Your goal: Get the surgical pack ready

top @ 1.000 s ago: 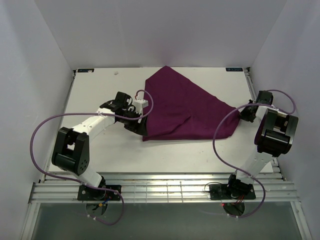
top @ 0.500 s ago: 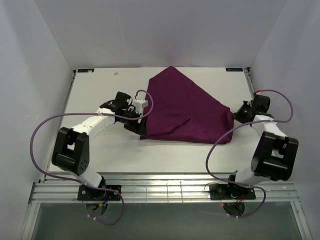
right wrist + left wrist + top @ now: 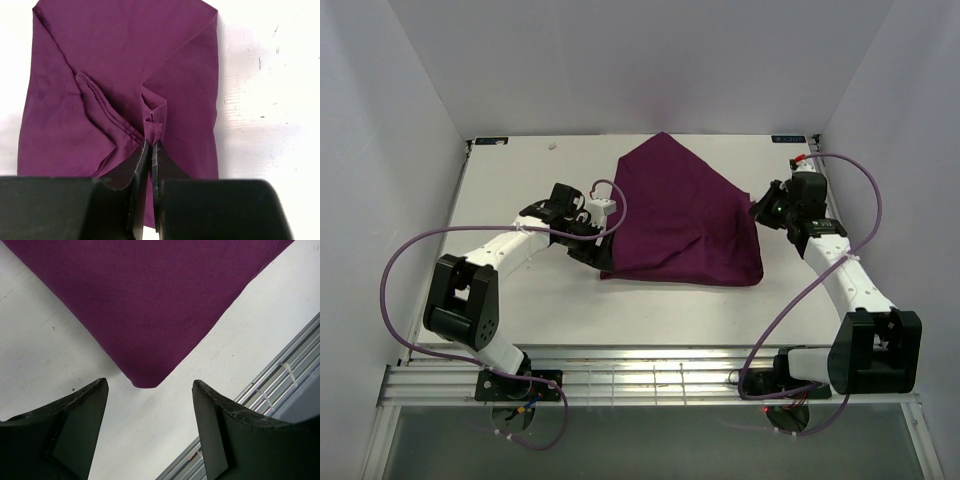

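Observation:
The deep-purple cloth (image 3: 680, 220) lies partly folded in the middle of the white table, covering whatever is under it; no tray, instruments or gauze show. My right gripper (image 3: 767, 210) is shut on the cloth's right corner (image 3: 153, 129) and holds it raised at the cloth's right edge. My left gripper (image 3: 605, 255) is open and empty, low at the cloth's front-left corner (image 3: 145, 381), which lies flat just ahead of the fingers (image 3: 85, 410) without touching them.
The table's slatted metal front rail (image 3: 650, 380) runs along the near edge and shows in the left wrist view (image 3: 280, 385). White walls close in the table on three sides. Purple cables loop off both arms.
My right gripper has carried the cloth's right corner up and to the left, not yet over the bundle, so the right flap is lifted and still folding in. The left arm has stayed put.

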Tool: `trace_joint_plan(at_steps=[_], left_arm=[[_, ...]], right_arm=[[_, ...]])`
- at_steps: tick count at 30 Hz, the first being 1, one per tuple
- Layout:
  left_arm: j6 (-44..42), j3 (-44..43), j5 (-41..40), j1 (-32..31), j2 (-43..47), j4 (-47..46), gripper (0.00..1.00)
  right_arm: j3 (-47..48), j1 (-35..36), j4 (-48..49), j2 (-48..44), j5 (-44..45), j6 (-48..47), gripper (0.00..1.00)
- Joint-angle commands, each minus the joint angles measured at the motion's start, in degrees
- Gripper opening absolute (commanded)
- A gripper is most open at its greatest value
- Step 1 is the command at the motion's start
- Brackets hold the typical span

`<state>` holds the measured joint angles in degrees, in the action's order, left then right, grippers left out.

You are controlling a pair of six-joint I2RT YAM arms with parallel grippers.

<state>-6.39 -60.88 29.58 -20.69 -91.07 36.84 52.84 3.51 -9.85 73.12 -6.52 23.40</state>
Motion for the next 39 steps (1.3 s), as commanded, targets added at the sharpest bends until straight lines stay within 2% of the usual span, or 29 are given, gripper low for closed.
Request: trace_joint_plan(at_steps=[1, 8, 14, 21, 27, 39], left_arm=[[-0.64, -1.0, 0.39, 0.12, 2.21, -1.24, 0.79], [-0.9, -0.99, -0.67, 0.12, 2.03, -1.68, 0.79], [-1.08, -0.03, -0.84, 0.12, 1.94, -2.39, 0.79], [-1.25, -0.29, -0.32, 0.12, 2.74, -2.39, 0.79], [-1.78, 0.76, -0.4, 0.12, 3.35, -2.82, 0.79], [-1.52, 0.77, 0.3, 0.12, 2.91, -3.44, 0.79]], right_arm=[[2.79, 0.96, 0.35, -0.18, 0.29, 2.7, 0.08], [6.13, 10.89, 4.3, 2.99, -0.86, 9.55, 0.08], [11.23, 20.83, 9.65, 7.91, 2.39, 17.45, 0.08], [19.12, 30.14, 14.59, 18.35, 3.62, 24.23, 0.08], [24.15, 32.88, 15.47, 26.44, 2.75, 26.78, 0.08], [26.34, 36.83, 14.59, 29.7, 3.01, 29.78, 0.08]])
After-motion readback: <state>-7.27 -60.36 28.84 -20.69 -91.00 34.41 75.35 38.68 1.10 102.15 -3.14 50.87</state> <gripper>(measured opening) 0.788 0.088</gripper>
